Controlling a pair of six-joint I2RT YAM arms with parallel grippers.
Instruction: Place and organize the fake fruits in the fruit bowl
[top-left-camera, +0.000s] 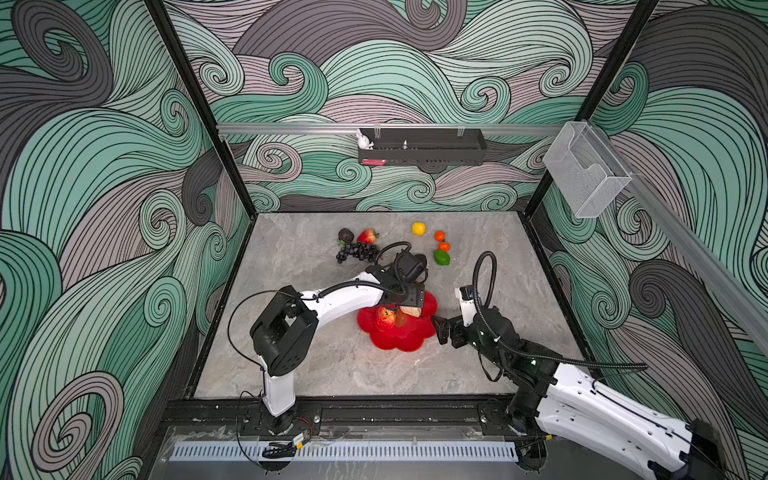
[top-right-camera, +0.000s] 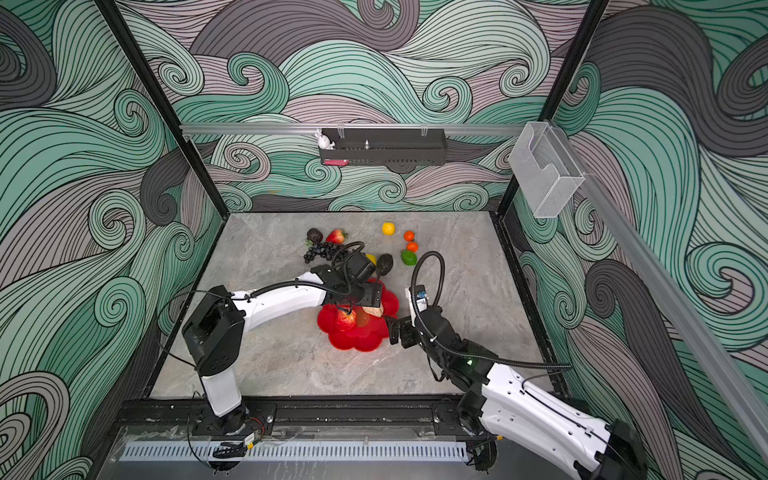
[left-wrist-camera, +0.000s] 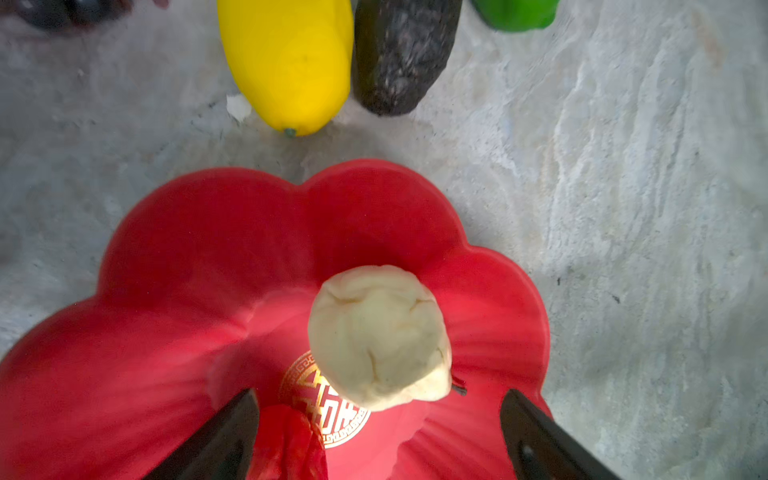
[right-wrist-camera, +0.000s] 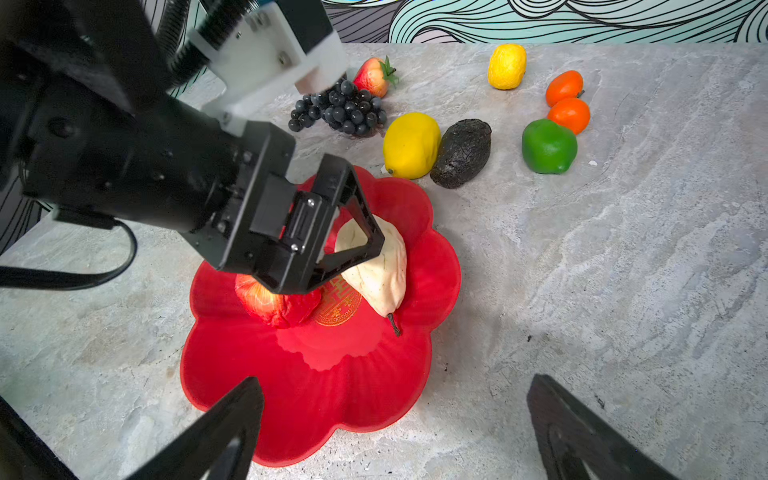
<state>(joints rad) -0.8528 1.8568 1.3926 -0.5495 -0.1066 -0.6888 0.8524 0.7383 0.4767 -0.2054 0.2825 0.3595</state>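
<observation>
The red scalloped fruit bowl (top-left-camera: 399, 338) (top-right-camera: 361, 338) (right-wrist-camera: 332, 395) holds a red apple (top-left-camera: 385, 318) (right-wrist-camera: 274, 307) and a beige pear (left-wrist-camera: 378, 336) (right-wrist-camera: 382, 270) lying on its side. My left gripper (left-wrist-camera: 380, 395) (top-left-camera: 401, 309) hangs open just above them, its fingers wide on either side of the pear without touching it. My right gripper (right-wrist-camera: 397, 380) (top-left-camera: 438, 330) is open and empty at the bowl's right rim. On the table behind lie a lemon (right-wrist-camera: 411, 145), an avocado (right-wrist-camera: 461, 153), a lime (right-wrist-camera: 548, 145), two oranges (right-wrist-camera: 569, 114), a smaller lemon (right-wrist-camera: 507, 66), grapes (right-wrist-camera: 340, 108) and a strawberry (right-wrist-camera: 374, 77).
A second dark avocado (top-left-camera: 345, 235) sits left of the strawberry near the back wall. A black wall tray (top-left-camera: 422, 151) with a white rabbit figure (top-left-camera: 364, 141) hangs on the back rail. A clear bin (top-left-camera: 582, 174) is mounted on the right wall.
</observation>
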